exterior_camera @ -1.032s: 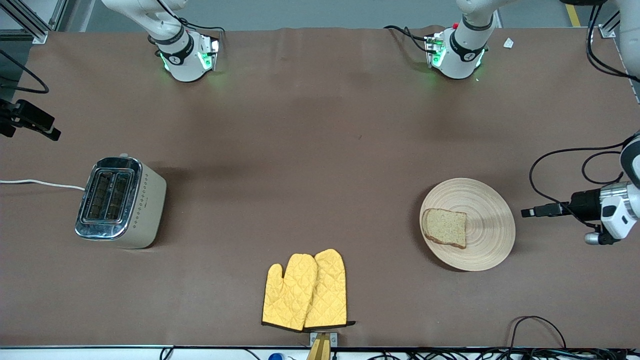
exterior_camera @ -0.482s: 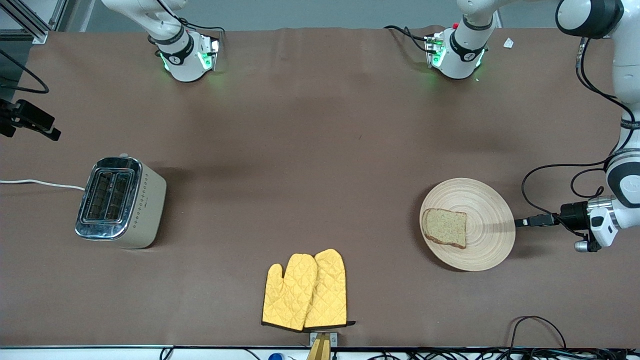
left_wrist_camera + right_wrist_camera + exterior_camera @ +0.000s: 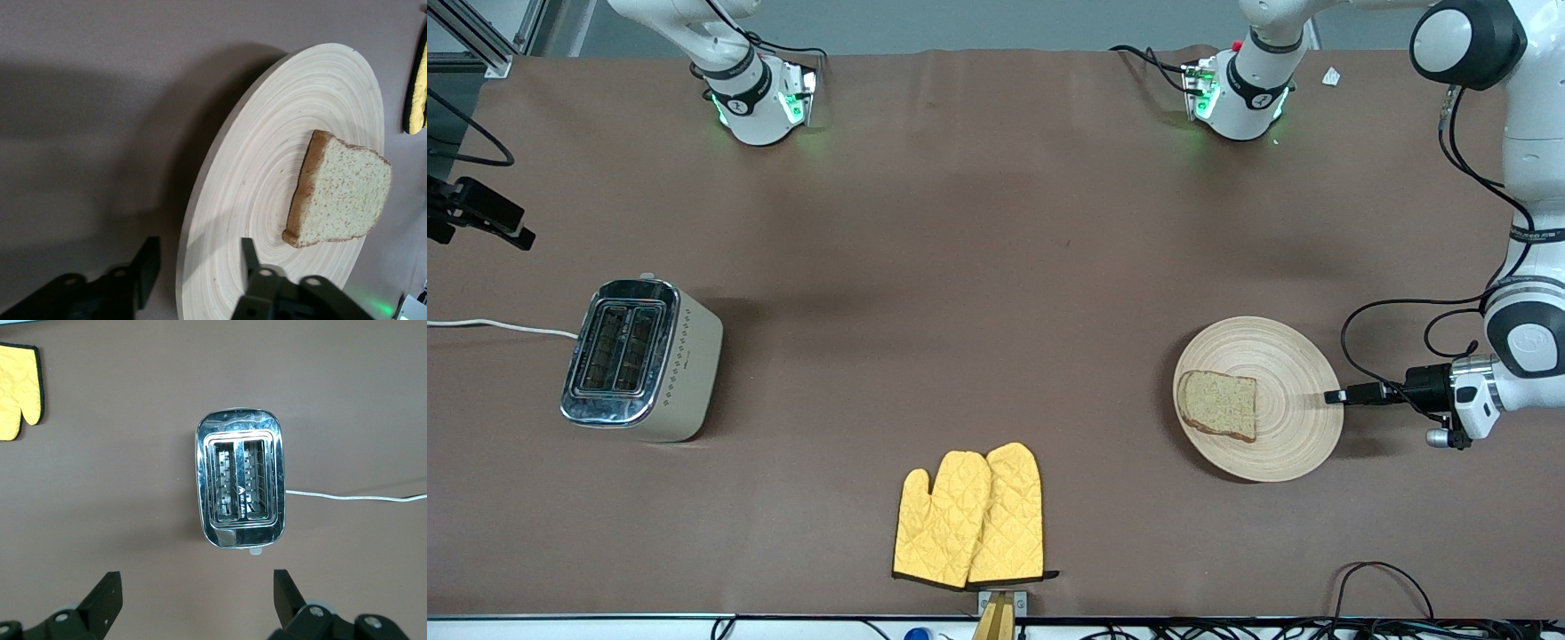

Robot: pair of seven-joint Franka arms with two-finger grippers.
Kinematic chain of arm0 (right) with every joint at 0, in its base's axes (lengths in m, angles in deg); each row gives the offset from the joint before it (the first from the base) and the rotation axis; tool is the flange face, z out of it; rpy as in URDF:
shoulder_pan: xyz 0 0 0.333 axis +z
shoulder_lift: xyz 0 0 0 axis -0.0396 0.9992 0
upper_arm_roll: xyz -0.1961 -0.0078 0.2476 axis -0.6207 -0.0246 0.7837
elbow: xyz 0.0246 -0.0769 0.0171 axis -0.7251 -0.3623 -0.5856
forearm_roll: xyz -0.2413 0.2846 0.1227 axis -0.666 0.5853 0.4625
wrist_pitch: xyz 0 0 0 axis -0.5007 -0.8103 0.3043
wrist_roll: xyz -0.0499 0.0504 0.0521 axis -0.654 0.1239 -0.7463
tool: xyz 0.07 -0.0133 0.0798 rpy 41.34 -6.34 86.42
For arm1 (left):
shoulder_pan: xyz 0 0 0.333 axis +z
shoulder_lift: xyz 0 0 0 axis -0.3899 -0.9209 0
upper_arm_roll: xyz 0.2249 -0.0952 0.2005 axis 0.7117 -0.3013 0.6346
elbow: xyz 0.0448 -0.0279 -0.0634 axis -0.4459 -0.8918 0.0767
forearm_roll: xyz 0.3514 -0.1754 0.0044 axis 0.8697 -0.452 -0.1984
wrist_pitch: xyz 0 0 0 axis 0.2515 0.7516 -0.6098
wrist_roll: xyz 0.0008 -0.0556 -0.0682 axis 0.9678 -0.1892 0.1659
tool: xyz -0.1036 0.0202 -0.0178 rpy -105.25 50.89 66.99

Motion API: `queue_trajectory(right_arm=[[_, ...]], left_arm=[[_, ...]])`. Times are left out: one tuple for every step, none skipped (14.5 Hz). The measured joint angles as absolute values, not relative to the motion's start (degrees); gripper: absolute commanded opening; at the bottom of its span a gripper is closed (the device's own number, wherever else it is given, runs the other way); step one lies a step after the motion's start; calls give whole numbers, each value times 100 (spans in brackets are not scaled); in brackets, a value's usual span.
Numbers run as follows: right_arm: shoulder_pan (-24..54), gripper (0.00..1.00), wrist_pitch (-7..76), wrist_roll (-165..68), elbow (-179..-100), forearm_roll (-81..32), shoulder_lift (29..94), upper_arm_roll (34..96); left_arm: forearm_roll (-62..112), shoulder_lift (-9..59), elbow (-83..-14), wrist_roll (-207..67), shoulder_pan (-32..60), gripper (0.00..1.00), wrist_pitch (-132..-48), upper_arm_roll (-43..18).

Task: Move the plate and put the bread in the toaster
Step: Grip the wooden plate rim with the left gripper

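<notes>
Nearest the front camera you have a pair of yellow quilted oven mitts (image 3: 969,516) lying flat on the counter (image 3: 996,267), clear of everything else. A little farther from the camera, toward the left arm's end of the counter, sits the plate (image 3: 1294,427), round, pale wood with ring grain, lying flat, with the bread (image 3: 1218,404) resting on the part of it that faces the toaster. The slice is squarish, speckled tan with a darker crust, and lies flat with no edge raised. What matters for your next move is how the plate's rim meets the left gripper (image 3: 1334,396): the gripper comes in low and level from the left arm's end, its jaws partly closed and still closing, and in the left wrist view the left gripper (image 3: 197,267) has one finger over the plate's face and the other outside the rim, so the edge already stands between them but is not yet pinched. The bread lies straight ahead of those jaws, well apart from them. At the right arm's end stands the toaster (image 3: 640,360), cream-sided with a chrome top, both slots open upward and empty, long axis running toward the camera, its white cord (image 3: 503,326) trailing away off the counter's end. The right gripper (image 3: 197,600) hangs over it with jaws wide, waiting.
</notes>
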State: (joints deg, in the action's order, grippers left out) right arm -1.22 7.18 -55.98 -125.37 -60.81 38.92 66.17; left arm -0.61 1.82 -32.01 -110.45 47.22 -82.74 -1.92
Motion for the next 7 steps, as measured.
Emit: queue_trajectory(right_arm=[[-122, 100, 718, -5598, -12537, -6081, 3892, 6617], [-122, 100, 718, -5598, -12537, -6081, 3892, 6617], [-122, 100, 718, -5598, -12537, -6081, 3892, 6617], [-122, 100, 718, -5598, -12537, -6081, 3892, 6617], [-122, 100, 718, -5598, -12537, -6081, 3892, 6617], [-122, 100, 718, -5598, -12537, -6081, 3892, 6617], [-122, 100, 717, -5598, -12537, -6081, 3892, 6617]], left_arm=[[-61, 165, -3186, -11067, 4723, 31, -8274, -192], [-61, 153, -3181, -11105, 4723, 25, -8274, -192], [-61, 143, -3178, -11155, 4723, 20, -8274, -192], [-62, 131, -3177, -11219, 4730, 16, -8274, -191], [-81, 116, -3176, -11260, 4745, 12, -8274, -191], [-138, 96, -3174, -11321, 4766, 8, -8271, -192], [-245, 97, -3166, -11499, 4805, 5, -8195, -200]])
